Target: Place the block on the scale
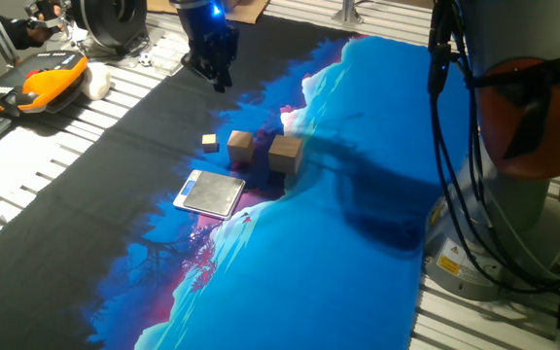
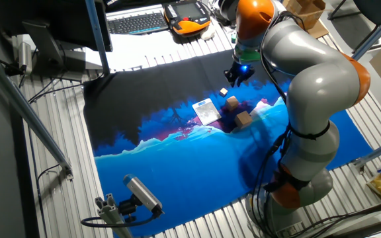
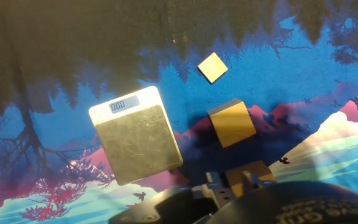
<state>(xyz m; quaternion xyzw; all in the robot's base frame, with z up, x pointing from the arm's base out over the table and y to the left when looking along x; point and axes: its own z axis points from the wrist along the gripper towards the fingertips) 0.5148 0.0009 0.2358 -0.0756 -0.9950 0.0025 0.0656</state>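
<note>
The block (image 1: 286,153), the largest wooden cube, sits on the blue part of the mat, to the right of the medium cube (image 1: 240,144) and the tiny cube (image 1: 209,142). The scale (image 1: 210,192) lies flat just in front of them, with nothing on its plate. My gripper (image 1: 214,76) hangs well above the mat behind the cubes, open and empty. In the hand view the scale (image 3: 135,134) is at centre left. There the block (image 3: 250,174) is at the bottom, partly hidden by my hand. The other fixed view shows the block (image 2: 243,118), the scale (image 2: 206,111) and the gripper (image 2: 237,78).
The medium cube (image 3: 231,122) and tiny cube (image 3: 212,67) lie in a line beyond the block. An orange pendant (image 1: 52,80) and a keyboard (image 2: 137,22) lie off the mat. The arm's base (image 1: 513,194) and cables stand at the right.
</note>
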